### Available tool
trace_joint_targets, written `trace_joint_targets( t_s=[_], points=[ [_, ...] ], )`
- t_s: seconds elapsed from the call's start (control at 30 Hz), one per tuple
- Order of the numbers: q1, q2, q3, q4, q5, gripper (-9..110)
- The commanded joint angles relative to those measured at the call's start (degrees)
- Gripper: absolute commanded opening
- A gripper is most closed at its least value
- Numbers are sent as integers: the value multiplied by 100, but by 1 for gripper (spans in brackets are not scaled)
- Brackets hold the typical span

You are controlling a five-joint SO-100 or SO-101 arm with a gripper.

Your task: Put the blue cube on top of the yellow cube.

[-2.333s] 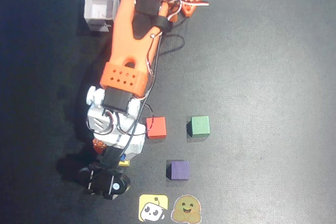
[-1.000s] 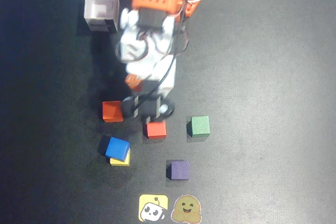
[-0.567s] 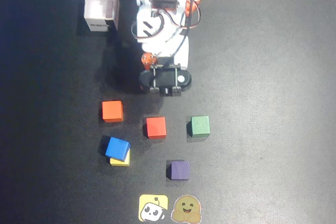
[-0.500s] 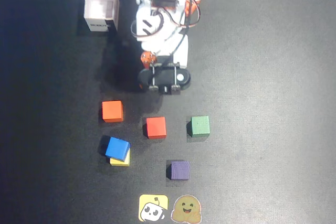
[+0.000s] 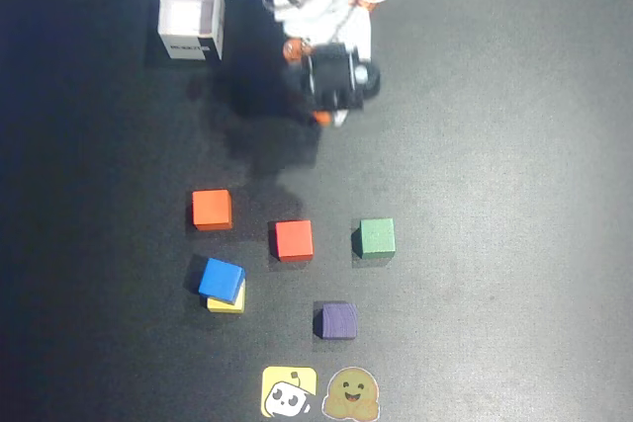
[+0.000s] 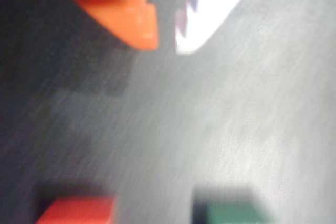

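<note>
In the overhead view the blue cube (image 5: 222, 279) rests on top of the yellow cube (image 5: 228, 302), turned askew so that only a yellow strip shows along its near edge. My gripper (image 5: 330, 119) is folded back near the arm's base at the top, far from both cubes. In the wrist view, which is blurred, my gripper (image 6: 167, 43) shows an orange finger (image 6: 131, 19) and a white finger (image 6: 210, 9). Their tips stand almost together with only a narrow slit between them, and nothing is held. Neither cube shows in the wrist view.
An orange cube (image 5: 212, 210), a red cube (image 5: 294, 240), a green cube (image 5: 377, 237) and a purple cube (image 5: 338, 320) lie on the black mat. A white open box (image 5: 191, 15) stands top left. Two stickers (image 5: 289, 391) lie at the bottom edge. The wrist view shows the red cube (image 6: 79, 211) and the green cube (image 6: 231, 213).
The arm has drawn back from the cubes toward its base at the top. The blue cube stays on the yellow cube, unmoved over the last second.
</note>
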Motion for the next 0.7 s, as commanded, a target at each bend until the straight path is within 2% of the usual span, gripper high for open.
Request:
trace_joint_targets(
  t_s=[0.0, 0.67],
  points=[
    [-18, 141, -35, 229, -149, 1],
    [-9, 141, -35, 211, -334, 1]
  ],
)
